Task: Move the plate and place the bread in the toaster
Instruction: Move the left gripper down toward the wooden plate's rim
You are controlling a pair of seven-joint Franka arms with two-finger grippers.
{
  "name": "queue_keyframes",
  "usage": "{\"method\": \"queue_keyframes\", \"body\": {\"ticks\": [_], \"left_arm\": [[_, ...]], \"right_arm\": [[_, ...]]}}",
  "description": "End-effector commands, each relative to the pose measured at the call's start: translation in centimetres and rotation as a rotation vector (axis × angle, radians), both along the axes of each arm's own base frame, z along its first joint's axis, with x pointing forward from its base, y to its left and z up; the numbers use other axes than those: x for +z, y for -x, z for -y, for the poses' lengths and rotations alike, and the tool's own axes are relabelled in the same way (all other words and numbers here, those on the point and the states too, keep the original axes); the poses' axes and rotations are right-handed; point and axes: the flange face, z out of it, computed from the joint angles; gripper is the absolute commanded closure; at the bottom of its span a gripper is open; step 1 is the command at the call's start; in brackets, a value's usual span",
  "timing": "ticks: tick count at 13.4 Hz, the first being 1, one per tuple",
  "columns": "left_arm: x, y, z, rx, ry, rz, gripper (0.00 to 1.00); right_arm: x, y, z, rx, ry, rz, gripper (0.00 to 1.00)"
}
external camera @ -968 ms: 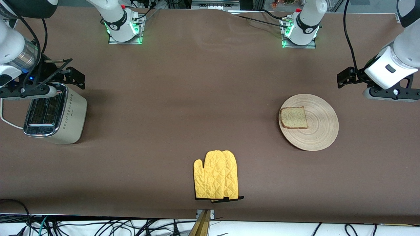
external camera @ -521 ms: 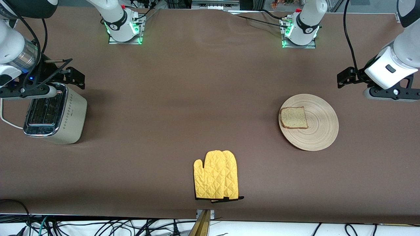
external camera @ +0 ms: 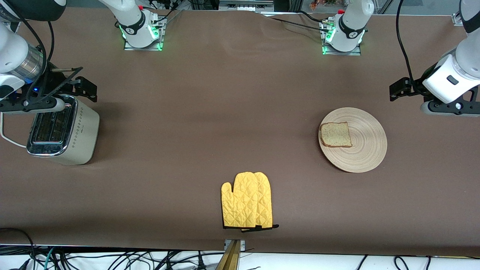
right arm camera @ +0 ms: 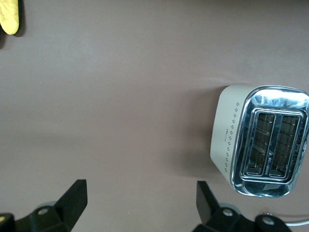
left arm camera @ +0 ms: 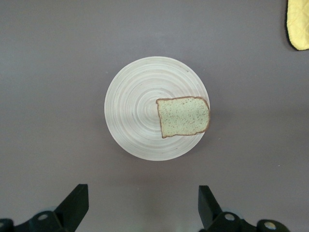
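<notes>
The round beige plate (external camera: 365,150) lies toward the left arm's end of the table. The bread (external camera: 335,134) rests flat on it, at the rim that faces the table's middle. The left wrist view shows the plate (left arm camera: 135,111) and bread (left arm camera: 184,116) from above. My left gripper (left arm camera: 142,208) hangs open over bare table beside the plate, holding nothing. The cream toaster (external camera: 62,129) stands at the right arm's end with both slots empty (right arm camera: 270,145). My right gripper (right arm camera: 140,205) is open and empty, over the table just beside the toaster.
A yellow quilted oven mitt (external camera: 247,200) lies flat near the table's front edge, midway between the two ends. The toaster's white cord (external camera: 9,140) trails off toward the table's end. Brown cloth covers the table between toaster and plate.
The left arm has drifted slightly toward its end of the table. The right arm, plate, bread and toaster have not moved.
</notes>
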Motion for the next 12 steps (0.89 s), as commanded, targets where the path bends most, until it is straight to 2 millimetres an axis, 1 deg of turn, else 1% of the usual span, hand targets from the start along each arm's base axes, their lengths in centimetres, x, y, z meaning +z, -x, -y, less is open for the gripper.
{"method": "queue_keyframes", "body": {"ticks": [1,3,4,5,7,9,12], "left_arm": [[-0.1,-0.3,-1.0,0.013,0.029,-0.026,0.0],[-0.5,-0.8,-1.5,0.024,0.042,-0.027,0.0],[-0.6,-0.9,-2.5,0.046,0.077,-0.028,0.0],[-1.3,-1.3,-4.1,0.084,0.128,-0.043,0.0],[-2.9,-1.9,-6.1,0.108,0.173,-0.067,0.0],[-3.0,-2.0,-6.4,0.089,0.188,-0.067,0.0],[-3.7,-2.1,-8.3,0.085,0.224,-0.074,0.0]], "right_arm": [[0.4,0.3,-0.1,-0.013,-0.001,0.002,0.0],[0.4,0.3,-0.1,-0.013,-0.003,0.002,0.0],[0.3,0.3,-0.1,-0.013,-0.001,0.0,0.0],[0.3,0.3,-0.1,-0.013,-0.001,0.0,0.0],[0.3,0.3,-0.1,-0.013,-0.002,0.0,0.0],[0.4,0.3,-0.1,-0.013,-0.001,0.002,0.0],[0.3,0.3,-0.1,-0.013,-0.001,0.0,0.0]]}}
